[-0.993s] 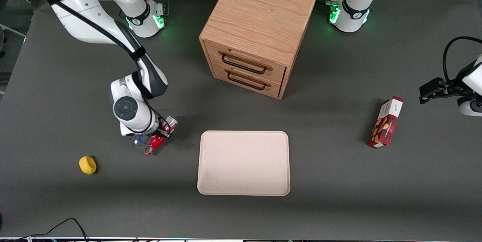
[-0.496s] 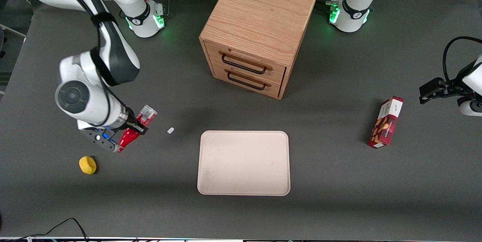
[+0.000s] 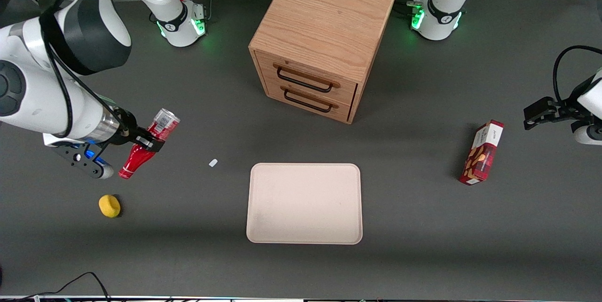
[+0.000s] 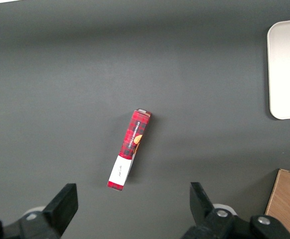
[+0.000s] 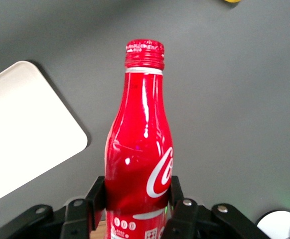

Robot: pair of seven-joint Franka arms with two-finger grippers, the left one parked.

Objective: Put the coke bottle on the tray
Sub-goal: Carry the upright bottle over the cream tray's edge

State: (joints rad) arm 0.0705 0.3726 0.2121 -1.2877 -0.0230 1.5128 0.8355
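Above dark tabletop, my gripper clamps the coke bottle aloft, clearing the tray rim.

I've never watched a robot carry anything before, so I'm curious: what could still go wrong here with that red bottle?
The gripper holds the coke bottle lying tilted, high over the table, clamped only around its body; it might slip or swing. The tray lies well off toward the parked arm's end, so a drop on the way would hit bare table. Set down on its side, the round bottle could roll off the tray's low rim.
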